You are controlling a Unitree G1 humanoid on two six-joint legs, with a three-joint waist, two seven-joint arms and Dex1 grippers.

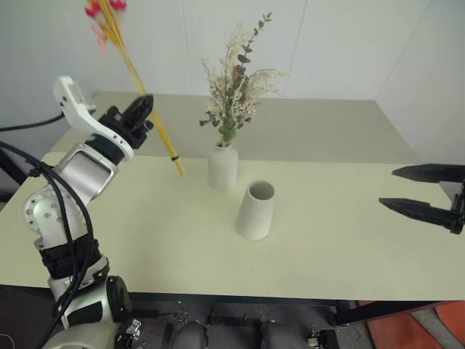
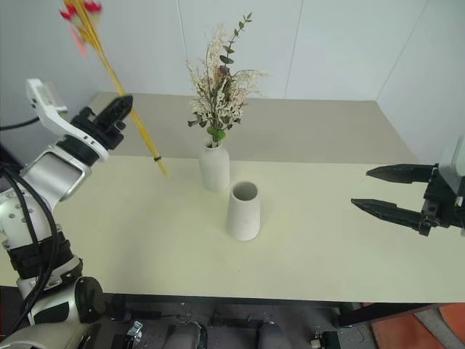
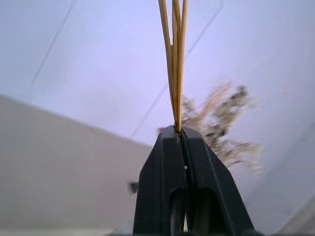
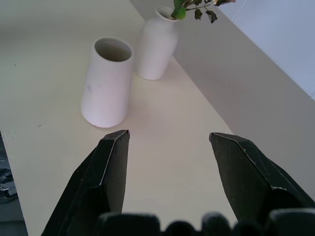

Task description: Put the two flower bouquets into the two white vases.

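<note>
My left gripper point(image 1: 142, 109) is raised at the table's left, shut on the slim bouquet of yellow stalks point(image 1: 135, 73). Its red-pink tips point(image 1: 102, 10) point up and its lower ends hang toward the table. In the left wrist view the stalks point(image 3: 176, 64) rise from between the closed fingers point(image 3: 162, 167). The bushy dried bouquet point(image 1: 236, 87) stands in the bottle-shaped white vase point(image 1: 223, 169) at mid-table. The wide-mouthed cone vase point(image 1: 256, 211) stands just in front of it, with nothing in it. My right gripper point(image 1: 389, 187) hovers open at the table's right, pointing toward the vases point(image 4: 108, 83).
The pale table point(image 1: 349, 240) runs from the near edge to a grey-beige strip, with a white wall behind. Black cables point(image 1: 29, 167) hang by my left arm. An orange object point(image 1: 436, 327) lies on the floor at the near right.
</note>
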